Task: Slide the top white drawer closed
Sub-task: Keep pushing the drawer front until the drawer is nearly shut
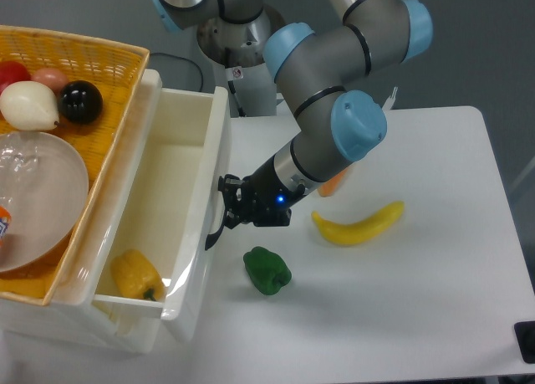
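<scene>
The top white drawer [180,162] stands pulled out to the right from the cabinet, with its inside open to view. A yellow bell pepper [136,275] lies in its near corner. The curved black handle [211,236] is on the drawer's right-facing front. My gripper [227,203] is right against this front at the handle, its dark fingers blending with the handle. I cannot tell whether the fingers are closed around it or only touching. The lower drawer is hidden from view.
A yellow wicker basket [100,53] on the cabinet top holds a clear bowl [38,200], an onion, and red and black balls. On the table lie a green pepper [267,270], a banana [359,223], and an orange item [334,183] partly behind the arm.
</scene>
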Action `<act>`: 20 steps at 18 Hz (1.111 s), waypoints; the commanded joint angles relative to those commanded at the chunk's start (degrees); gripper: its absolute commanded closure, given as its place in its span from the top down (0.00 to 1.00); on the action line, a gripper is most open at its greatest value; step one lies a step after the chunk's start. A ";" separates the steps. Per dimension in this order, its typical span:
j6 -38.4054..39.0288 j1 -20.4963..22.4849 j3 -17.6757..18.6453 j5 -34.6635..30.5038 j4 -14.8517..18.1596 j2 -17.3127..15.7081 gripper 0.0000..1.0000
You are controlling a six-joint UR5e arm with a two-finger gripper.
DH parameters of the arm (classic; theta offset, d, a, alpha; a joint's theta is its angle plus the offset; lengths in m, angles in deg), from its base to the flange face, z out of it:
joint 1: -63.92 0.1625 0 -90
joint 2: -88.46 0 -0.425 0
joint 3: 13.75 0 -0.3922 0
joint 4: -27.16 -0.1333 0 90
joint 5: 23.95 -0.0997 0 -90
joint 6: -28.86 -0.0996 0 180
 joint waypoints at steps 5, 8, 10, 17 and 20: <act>0.17 -0.62 0.09 0.00 0.00 0.09 0.03; 0.35 -1.06 0.09 0.00 0.00 0.00 0.03; 0.35 -1.23 0.18 0.09 0.09 0.00 0.03; 0.88 -1.85 0.18 0.26 1.23 -0.62 0.03; 1.23 -2.29 0.18 0.35 1.23 -0.79 0.04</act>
